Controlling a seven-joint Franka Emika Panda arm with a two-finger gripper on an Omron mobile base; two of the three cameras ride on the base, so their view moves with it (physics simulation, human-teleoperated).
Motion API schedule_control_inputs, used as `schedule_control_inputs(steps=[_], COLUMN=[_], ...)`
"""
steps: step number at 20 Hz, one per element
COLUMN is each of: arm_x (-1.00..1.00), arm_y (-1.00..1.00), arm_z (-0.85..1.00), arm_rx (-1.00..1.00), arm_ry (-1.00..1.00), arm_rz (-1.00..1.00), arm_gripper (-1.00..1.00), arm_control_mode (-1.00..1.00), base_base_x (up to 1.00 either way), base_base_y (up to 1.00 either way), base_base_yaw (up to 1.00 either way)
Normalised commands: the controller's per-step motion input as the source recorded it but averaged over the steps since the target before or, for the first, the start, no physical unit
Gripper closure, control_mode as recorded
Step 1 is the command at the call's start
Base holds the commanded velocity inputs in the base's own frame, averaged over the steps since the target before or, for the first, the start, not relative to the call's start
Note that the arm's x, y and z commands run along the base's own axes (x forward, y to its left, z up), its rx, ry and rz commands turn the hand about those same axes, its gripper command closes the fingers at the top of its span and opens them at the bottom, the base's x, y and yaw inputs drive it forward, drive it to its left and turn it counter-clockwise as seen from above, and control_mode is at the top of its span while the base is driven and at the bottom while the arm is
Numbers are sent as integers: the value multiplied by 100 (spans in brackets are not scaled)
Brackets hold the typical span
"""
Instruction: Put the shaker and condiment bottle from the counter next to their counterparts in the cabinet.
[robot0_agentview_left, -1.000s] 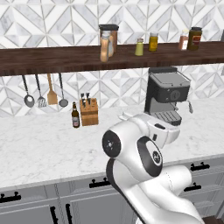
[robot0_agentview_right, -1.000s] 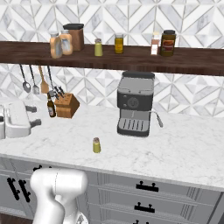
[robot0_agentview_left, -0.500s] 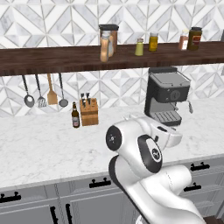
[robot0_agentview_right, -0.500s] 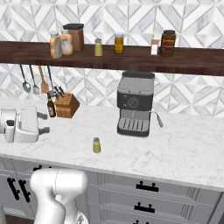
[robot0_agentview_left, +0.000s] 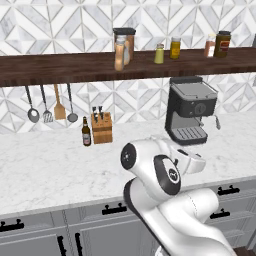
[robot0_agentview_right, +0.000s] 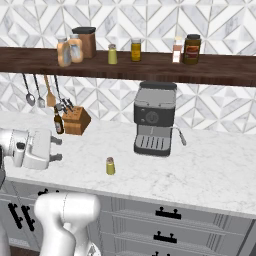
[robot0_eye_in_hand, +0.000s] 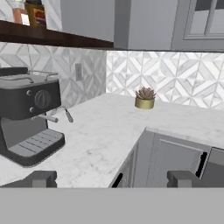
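Yellow-green, the shaker (robot0_agentview_right: 110, 166) is left on the counter (robot0_agentview_right: 200, 170), at seven o'clock from the coffee machine (robot0_agentview_right: 153, 119); nothing is held by the wide-open gripper (robot0_eye_in_hand: 111, 178), the cabinet (robot0_agentview_right: 150, 64) unreached.

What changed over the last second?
The arm swung a little: in the right base view the gripper slid rightward over the counter's front edge, toward the shaker. Jaws stayed open, holding nothing. The shaker, the coffee machine and the jars on the shelf stayed put.
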Motion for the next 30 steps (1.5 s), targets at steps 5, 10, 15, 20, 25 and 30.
schedule_control_inputs(steps=[5, 10, 15, 20, 25, 30], arm_x=[6, 16, 11, 18, 32, 33], arm_y=[-12, -17, -13, -15, -6, -1], arm_z=[-44, -42, -38, -29, -27, -32], arm_rx=[0, 0, 0, 0, 0, 0], arm_ry=[0, 0, 0, 0, 0, 0], arm_rz=[0, -1, -1, -2, -3, -2], arm_gripper=[-100, -100, -100, -100, -100, -100], arm_control_mode=[-100, -100, -100, -100, -100, -100], base_base_x=[0, 0, 0, 0, 0, 0], base_base_y=[0, 0, 0, 0, 0, 0], base_base_yaw=[0, 0, 0, 0, 0, 0])
